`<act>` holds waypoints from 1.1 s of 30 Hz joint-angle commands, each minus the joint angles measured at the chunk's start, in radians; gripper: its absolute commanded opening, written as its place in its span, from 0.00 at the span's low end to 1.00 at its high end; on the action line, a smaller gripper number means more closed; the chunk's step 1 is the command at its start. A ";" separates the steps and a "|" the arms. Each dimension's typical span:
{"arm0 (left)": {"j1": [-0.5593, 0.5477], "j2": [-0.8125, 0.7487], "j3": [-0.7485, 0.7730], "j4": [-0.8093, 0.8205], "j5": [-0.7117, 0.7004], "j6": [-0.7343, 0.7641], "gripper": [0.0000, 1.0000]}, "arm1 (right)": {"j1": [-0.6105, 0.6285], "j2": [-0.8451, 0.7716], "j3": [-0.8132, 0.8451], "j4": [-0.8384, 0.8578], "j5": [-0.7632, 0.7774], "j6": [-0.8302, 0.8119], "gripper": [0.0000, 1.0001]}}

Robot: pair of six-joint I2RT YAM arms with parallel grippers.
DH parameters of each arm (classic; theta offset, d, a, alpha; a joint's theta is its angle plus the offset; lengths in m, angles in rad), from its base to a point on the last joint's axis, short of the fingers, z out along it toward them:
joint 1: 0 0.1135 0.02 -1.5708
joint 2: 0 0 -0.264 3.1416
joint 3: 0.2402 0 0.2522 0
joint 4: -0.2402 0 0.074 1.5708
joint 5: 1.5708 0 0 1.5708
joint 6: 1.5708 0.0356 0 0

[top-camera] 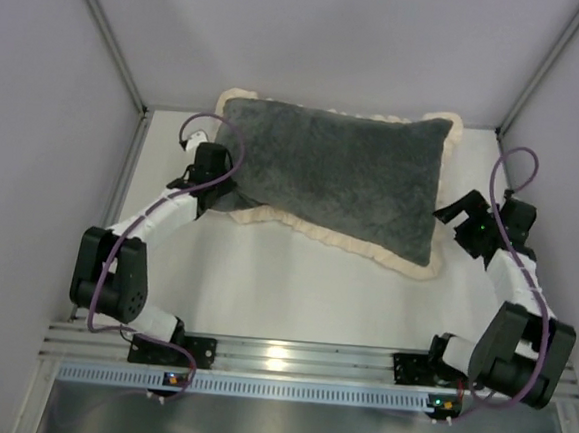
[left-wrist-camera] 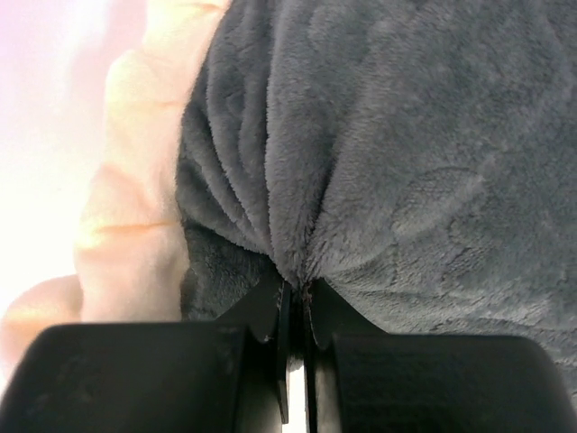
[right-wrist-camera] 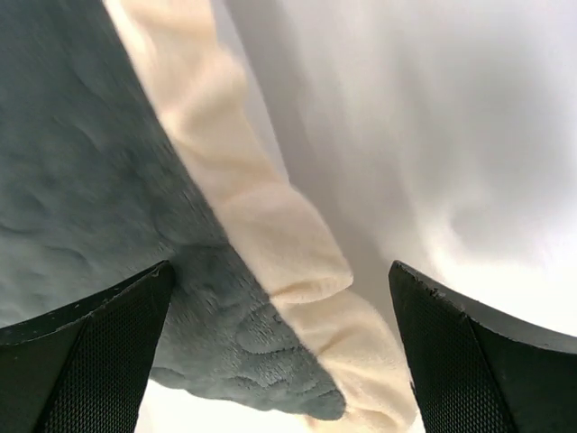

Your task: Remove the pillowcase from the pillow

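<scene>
Top external view, stock as it stands.

Item: pillowcase (top-camera: pixel 343 176). Dark grey plush face up, cream frill (top-camera: pixel 367 251) round the edge. It lies slantwise on the far half of the white counter (top-camera: pixel 293 297), between the two arms.

Item: pillow. Not visible in any view. The cover's plump shape suggests it sits wholly inside, so I judge removal barely begun.

Item: left gripper (left-wrist-camera: pixel 295 293). Clenched on a pinch of grey plush at the cover's left end, with creases fanning out from the closed jaws.

Item: right gripper (right-wrist-camera: pixel 284 307). Released, jaws wide, at the cover's right end. Frill and a grey corner lie between the fingers, nothing grasped.

Risks noted:
- The left pinch looks small, and slippery plush may slide free once pulled.
- If that pinch has caught the pillow beneath as well, pulling would drag cover and insert together. Nothing here shows whether it has.
- With nothing pinning the right end, the whole bundle may skid across the counter rather than peel.
- No opening in the cover can be seen, so a pull may be made from the wrong end.

Views compared: the overhead shows layout and both arms, but the left fingertips are lost at the cover's edge. The left wrist view alone shows the grip and bunched fabric. The right wrist view alone shows the frill lying loose between open fingers.
</scene>
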 commanded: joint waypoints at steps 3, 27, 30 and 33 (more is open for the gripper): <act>-0.003 -0.119 -0.120 -0.017 0.006 -0.075 0.00 | 0.218 0.131 0.066 -0.060 -0.141 -0.124 0.98; -0.006 -0.226 -0.237 -0.009 0.101 -0.038 0.00 | 0.336 0.104 -0.122 0.115 0.116 -0.104 0.97; -0.005 -0.229 -0.230 -0.009 0.101 -0.030 0.00 | 0.347 0.166 -0.057 0.109 0.163 -0.100 0.95; -0.006 -0.231 -0.227 -0.009 0.104 -0.024 0.00 | 0.347 0.148 -0.017 0.102 0.255 -0.109 0.95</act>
